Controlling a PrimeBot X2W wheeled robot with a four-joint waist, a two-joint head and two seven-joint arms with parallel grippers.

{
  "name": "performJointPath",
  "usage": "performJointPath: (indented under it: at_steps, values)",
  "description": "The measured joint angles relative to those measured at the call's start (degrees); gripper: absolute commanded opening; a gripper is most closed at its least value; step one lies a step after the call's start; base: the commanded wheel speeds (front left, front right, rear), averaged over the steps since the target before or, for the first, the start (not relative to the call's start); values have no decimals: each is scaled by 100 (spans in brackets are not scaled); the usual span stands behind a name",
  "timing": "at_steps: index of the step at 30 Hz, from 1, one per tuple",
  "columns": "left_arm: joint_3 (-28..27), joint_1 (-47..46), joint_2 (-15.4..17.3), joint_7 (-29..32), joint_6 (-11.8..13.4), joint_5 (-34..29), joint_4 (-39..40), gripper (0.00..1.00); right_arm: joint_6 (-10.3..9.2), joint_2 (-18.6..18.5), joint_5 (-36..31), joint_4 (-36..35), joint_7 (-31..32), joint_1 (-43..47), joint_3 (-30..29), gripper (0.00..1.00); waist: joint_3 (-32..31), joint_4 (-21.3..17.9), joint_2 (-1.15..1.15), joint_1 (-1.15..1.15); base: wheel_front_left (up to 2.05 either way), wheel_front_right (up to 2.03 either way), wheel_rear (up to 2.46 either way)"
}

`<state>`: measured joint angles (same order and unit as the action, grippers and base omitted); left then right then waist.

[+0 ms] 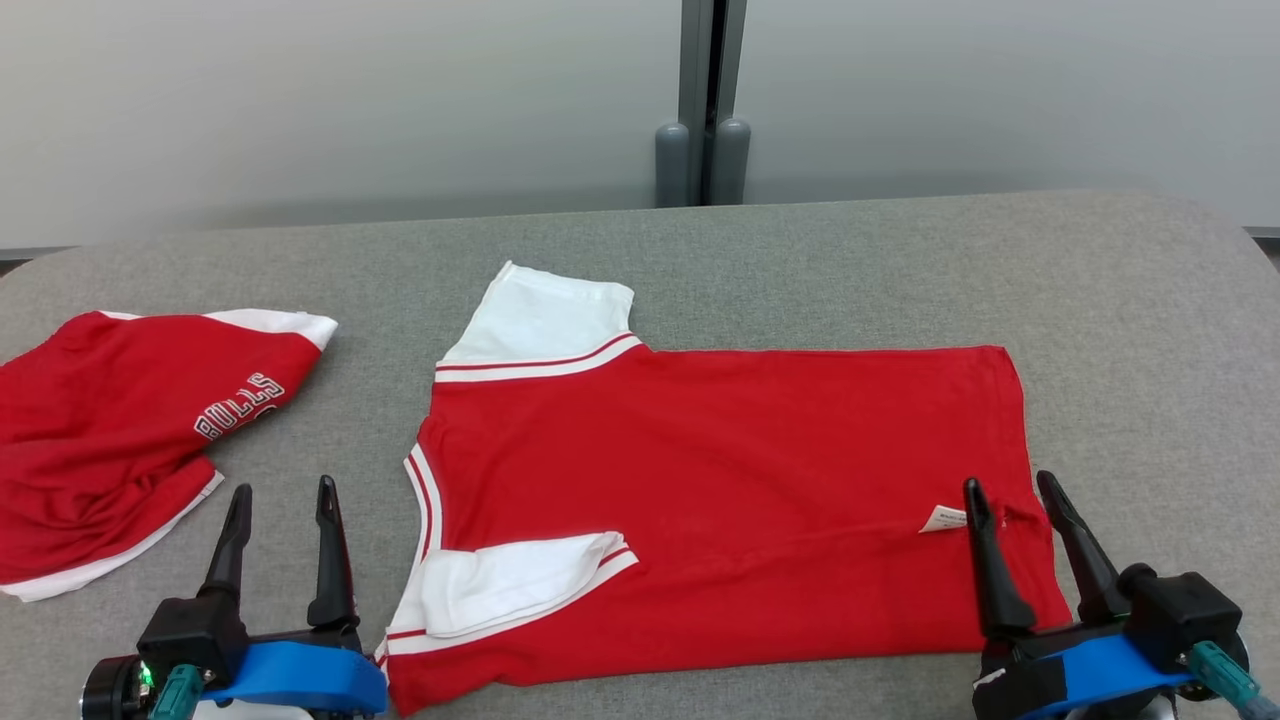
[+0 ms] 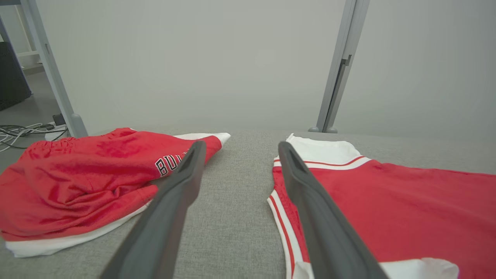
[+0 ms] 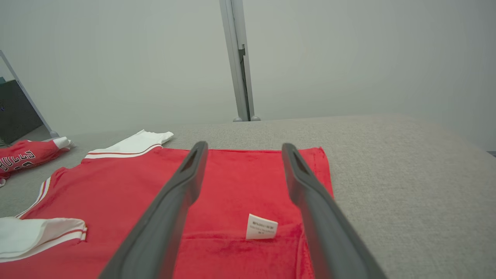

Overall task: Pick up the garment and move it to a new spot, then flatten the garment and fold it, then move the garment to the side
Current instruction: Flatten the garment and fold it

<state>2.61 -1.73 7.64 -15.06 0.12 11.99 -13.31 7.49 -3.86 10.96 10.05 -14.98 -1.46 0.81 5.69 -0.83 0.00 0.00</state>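
The red shirt (image 1: 720,470) lies spread across the middle of the grey table (image 1: 900,270), neckline (image 1: 425,500) toward the robot's left and hem toward its right, so the moving and flattening look done and the step in hand reads as the fold. The near white sleeve (image 1: 510,585) is already turned in over the red body, and a soft crease runs along the near side with a small white label (image 1: 943,519) showing on it, which suggests that edge has been lapped over. The far sleeve (image 1: 540,315) sticks out flat past the shoulder. The left gripper (image 1: 283,487) hovers over bare table between the neckline and a crumpled pair of red shorts (image 1: 110,420) lettered BULLS, its two dark fingers spread apart and holding nothing. The right gripper (image 1: 1012,482) hangs over the near hem corner, just beside the label, fingers likewise parted and empty. Neither gripper touches the cloth. The next move probably calls for both grippers to come down on the near long edge, the left shifting right onto the shoulder end and clear of the shorts, the right pinching the hem corner. They would close through every layer and carry the edge together toward the far side, so the fold lands straight and the tucked sleeve does not slip out
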Motion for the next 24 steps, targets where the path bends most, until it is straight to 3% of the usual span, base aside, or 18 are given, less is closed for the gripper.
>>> performJointPath:
  at_steps: [16,24]
  values:
    - [-162,-42,-57,0,-169,-99,-288,100,0,47,-81,258,0,13,23,100,10,-8,1,0,0,0,0]
    - [-81,-1232,246,79,-472,-60,-617,100,0,-281,-147,594,92,-884,-144,100,315,-168,1,0,0,0,0]
